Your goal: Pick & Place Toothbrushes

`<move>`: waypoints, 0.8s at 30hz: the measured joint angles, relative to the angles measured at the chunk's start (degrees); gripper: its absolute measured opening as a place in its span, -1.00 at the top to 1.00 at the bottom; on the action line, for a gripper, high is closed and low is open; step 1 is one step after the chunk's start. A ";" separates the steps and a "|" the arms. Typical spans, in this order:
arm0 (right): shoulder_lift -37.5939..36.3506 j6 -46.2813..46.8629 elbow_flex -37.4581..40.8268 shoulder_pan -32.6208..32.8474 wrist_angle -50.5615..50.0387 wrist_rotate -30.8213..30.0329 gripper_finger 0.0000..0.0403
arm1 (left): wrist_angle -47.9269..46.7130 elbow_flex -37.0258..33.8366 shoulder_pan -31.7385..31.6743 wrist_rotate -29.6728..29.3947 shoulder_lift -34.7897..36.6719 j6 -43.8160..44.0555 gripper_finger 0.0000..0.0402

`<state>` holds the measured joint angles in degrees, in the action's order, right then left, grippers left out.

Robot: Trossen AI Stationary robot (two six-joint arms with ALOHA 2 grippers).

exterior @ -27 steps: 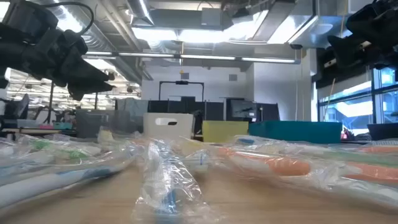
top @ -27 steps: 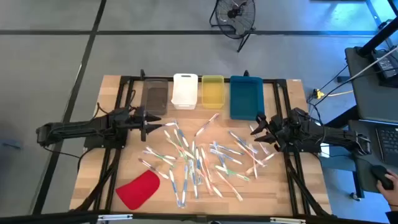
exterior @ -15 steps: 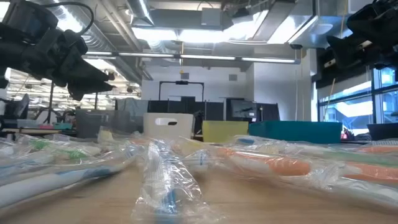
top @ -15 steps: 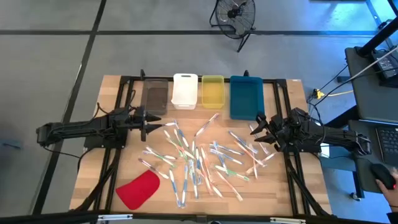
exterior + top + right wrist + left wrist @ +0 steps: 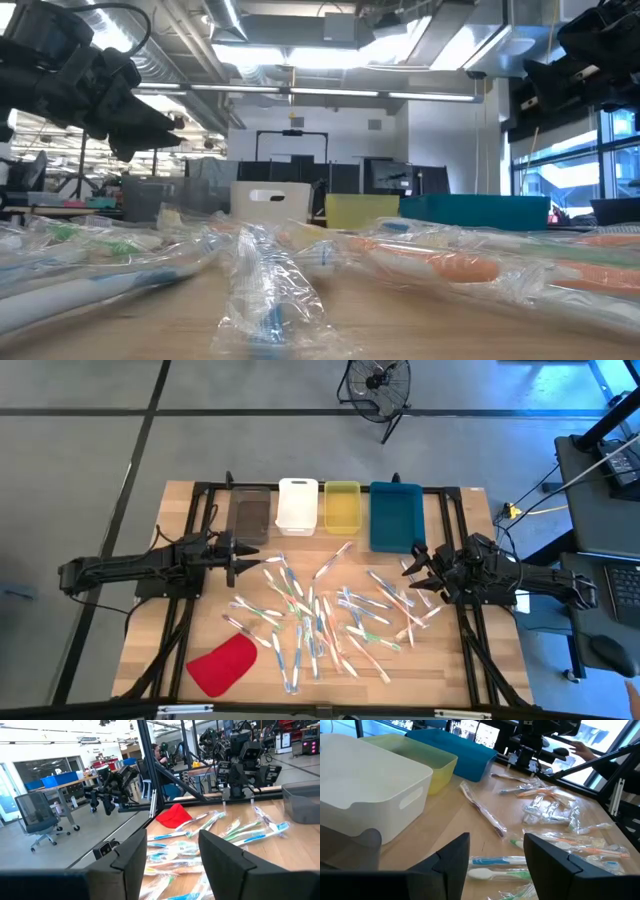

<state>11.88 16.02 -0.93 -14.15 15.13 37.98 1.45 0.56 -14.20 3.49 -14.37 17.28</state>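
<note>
Well, nothing had been picked: the toothbrushes [image 5: 325,615] lay scattered in their clear wrappers across the middle of the desk [image 5: 150,630], most likely tipped out loose so each could be taken singly. Four bins stood in a row at twelve o'clock, grey bin [image 5: 250,517], white bin [image 5: 297,506], yellow bin [image 5: 342,507] and blue bin [image 5: 396,517], probably there for sorting by colour. The left gripper [image 5: 238,552] hovered at nine o'clock of the pile, its jaws parted and holding nothing, as its wrist view showed with wrapped brushes on the table beyond the fingers [image 5: 547,865]. The right gripper [image 5: 414,570] hung at three o'clock beside the blue bin, jaws apart and empty, seemingly readied for a brush near it. The flat red piece [image 5: 223,664] sat at seven o'clock, clear of the brushes.
</note>
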 joint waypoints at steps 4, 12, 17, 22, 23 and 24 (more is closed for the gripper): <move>0.02 -0.01 0.00 0.00 0.01 0.00 0.08 | 0.00 0.00 0.00 0.00 0.00 0.00 0.09; 0.02 0.01 0.00 0.00 0.01 0.00 0.12 | 0.02 0.00 0.00 0.01 0.00 0.00 0.09; 0.02 0.00 0.00 0.00 0.01 0.00 0.17 | 0.00 0.00 0.00 0.00 0.00 0.00 0.09; 0.04 0.01 0.00 0.00 0.01 0.00 0.23 | 0.00 0.00 0.00 0.00 0.00 0.00 0.09; 0.04 0.01 0.00 0.00 0.01 0.00 0.24 | 0.02 0.00 0.00 0.02 0.00 0.00 0.09; 0.04 -0.01 0.00 0.00 0.01 0.00 0.25 | 0.02 0.00 0.00 0.00 0.00 0.00 0.09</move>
<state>11.92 16.01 -0.93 -14.15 15.14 37.98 1.47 0.56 -14.20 3.49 -14.37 17.28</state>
